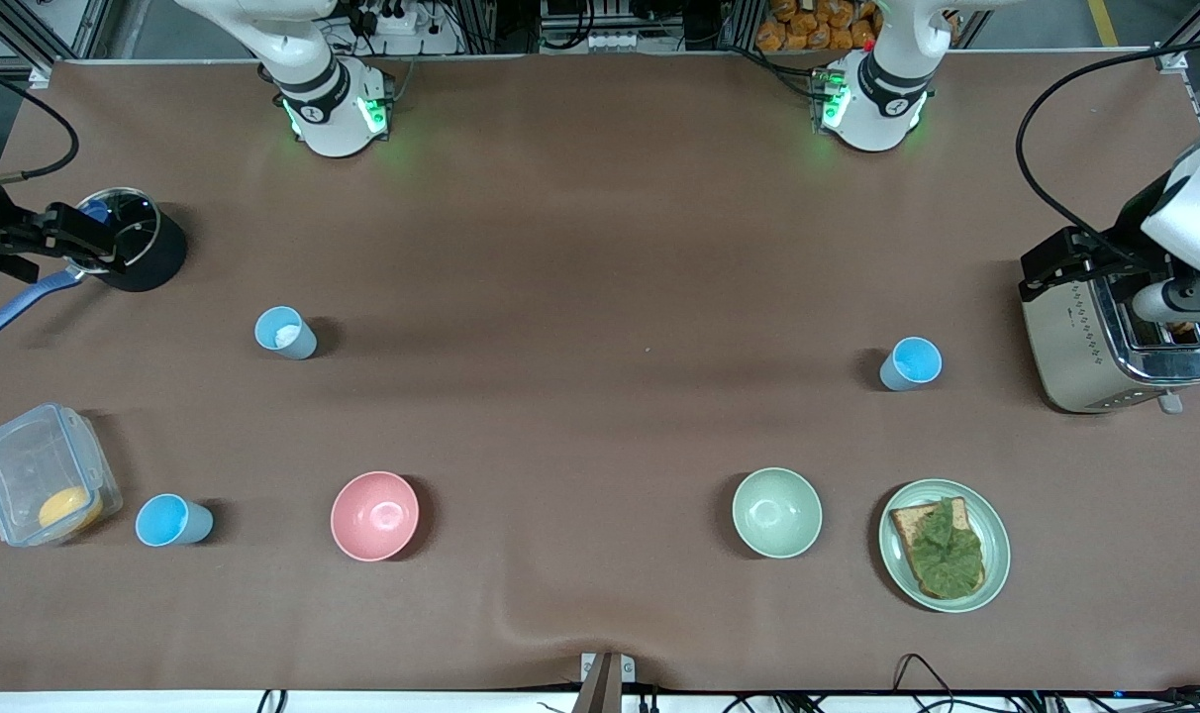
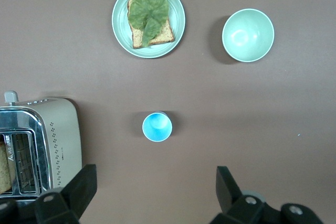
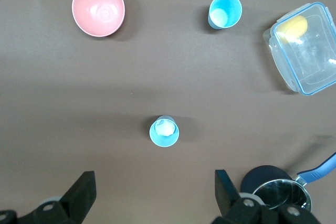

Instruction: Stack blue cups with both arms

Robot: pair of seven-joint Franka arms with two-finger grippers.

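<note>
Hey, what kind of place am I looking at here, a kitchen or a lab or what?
Most likely a robotics lab staged as a kitchen: two white arms bolted to a cloth-covered table, aluminium framing and cables along its edge, and props like a toaster, blue cups and bowls.

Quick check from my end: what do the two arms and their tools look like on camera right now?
Both arms are glossy white with black bands near the bases, which glow green: the right arm and the left arm. Black cables run beside them. The left tool and the right tool each have two dark, blocky fingers on a black body with small round grey fittings.
</note>
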